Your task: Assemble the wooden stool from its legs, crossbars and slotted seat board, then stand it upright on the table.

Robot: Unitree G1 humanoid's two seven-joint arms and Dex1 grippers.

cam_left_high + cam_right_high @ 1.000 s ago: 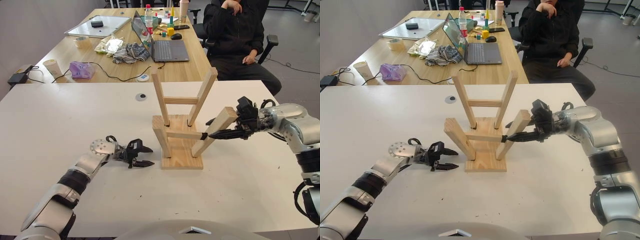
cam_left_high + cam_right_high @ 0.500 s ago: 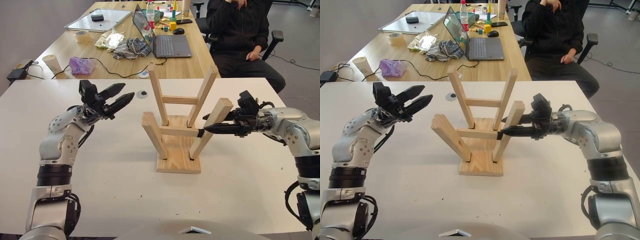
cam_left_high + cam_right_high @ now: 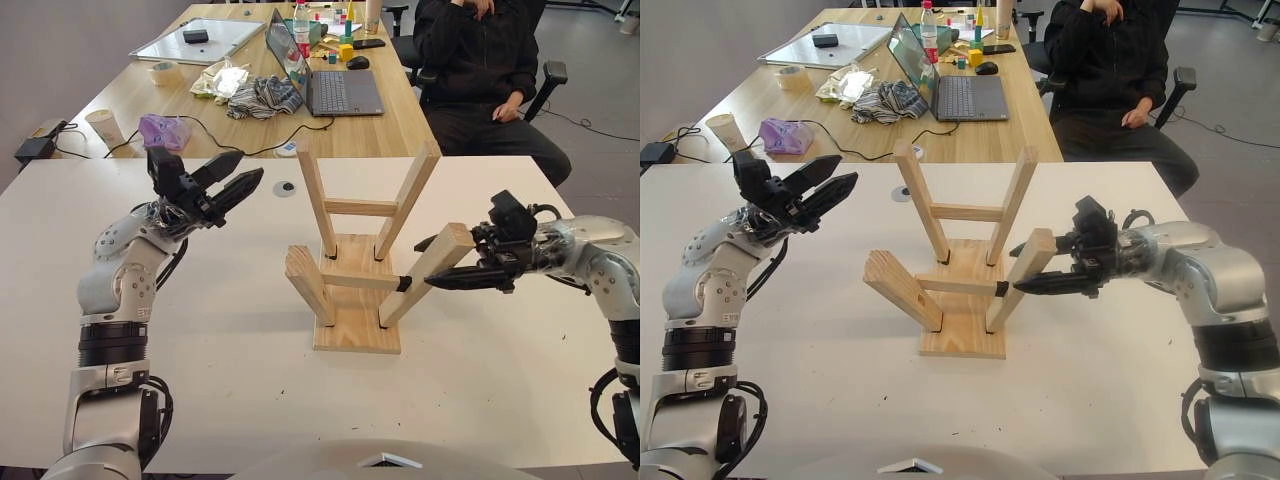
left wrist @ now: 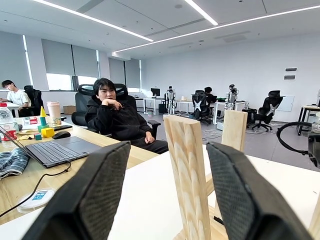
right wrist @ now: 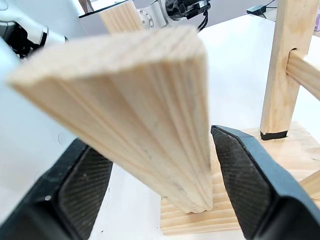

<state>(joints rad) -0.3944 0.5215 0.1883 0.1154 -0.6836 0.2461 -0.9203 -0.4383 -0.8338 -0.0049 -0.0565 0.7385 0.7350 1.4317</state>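
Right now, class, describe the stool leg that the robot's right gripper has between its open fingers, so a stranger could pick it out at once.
On the white table lies a flat wooden seat board with four legs sticking up. The leg is the front one on the robot's right, leaning far outward; it alone stands between the black right gripper's open fingers.

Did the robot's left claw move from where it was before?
Yes. The left claw rose from beside the seat board and went farther back, near the round plug.
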